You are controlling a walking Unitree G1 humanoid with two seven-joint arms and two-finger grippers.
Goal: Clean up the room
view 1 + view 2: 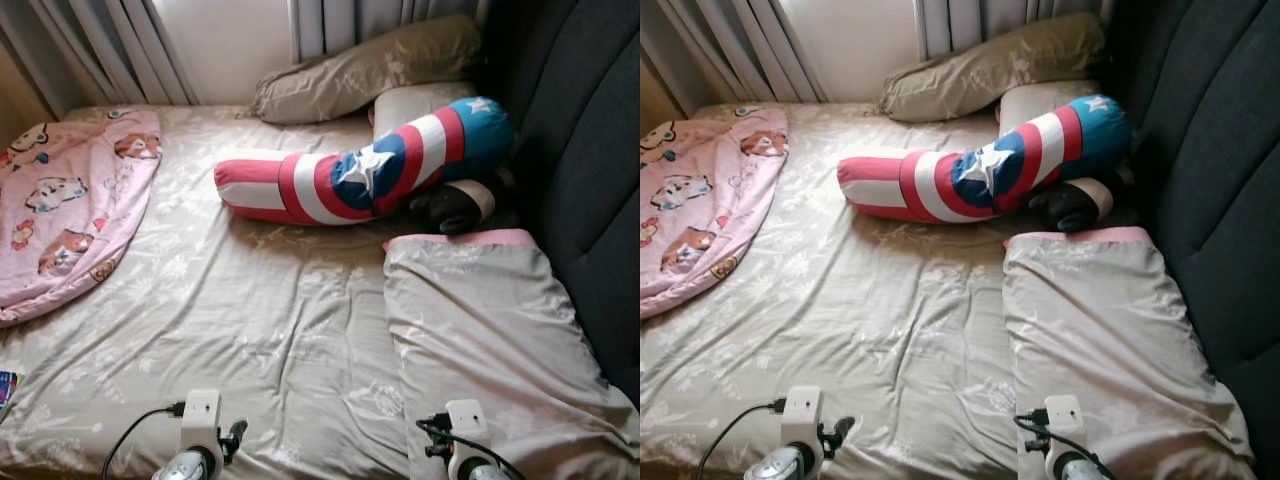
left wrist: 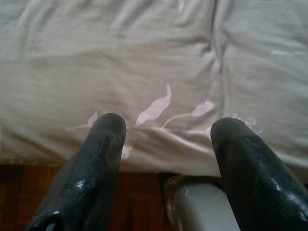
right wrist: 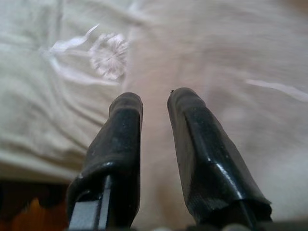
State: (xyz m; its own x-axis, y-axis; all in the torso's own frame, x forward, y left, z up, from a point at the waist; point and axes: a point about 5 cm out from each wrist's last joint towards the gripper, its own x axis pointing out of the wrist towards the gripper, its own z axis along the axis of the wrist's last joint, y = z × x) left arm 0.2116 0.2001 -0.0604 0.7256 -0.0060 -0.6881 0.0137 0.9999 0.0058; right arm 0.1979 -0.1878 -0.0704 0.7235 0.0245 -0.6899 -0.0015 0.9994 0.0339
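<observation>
A bed with a beige flowered sheet (image 1: pixel 250 320) lies before me. On it are a pink cartoon-print blanket (image 1: pixel 70 210) at the left, a red, white and blue star bolster (image 1: pixel 340 180) near the head, and a folded beige blanket with a pink edge (image 1: pixel 480 320) at the right. A dark plush toy (image 1: pixel 455 205) sits tucked under the bolster's blue end. My left gripper (image 2: pixel 166 125) is open, low at the bed's near edge, holding nothing. My right gripper (image 3: pixel 154 103) hovers over the folded blanket's near end, fingers close together with nothing between them.
Two beige pillows (image 1: pixel 360 70) lean at the head below the curtains (image 1: pixel 110 50). A dark padded headboard (image 1: pixel 590 150) runs along the right side. A colourful booklet corner (image 1: pixel 6 388) shows at the bed's left edge. Wood floor (image 2: pixel 139 202) lies under the near edge.
</observation>
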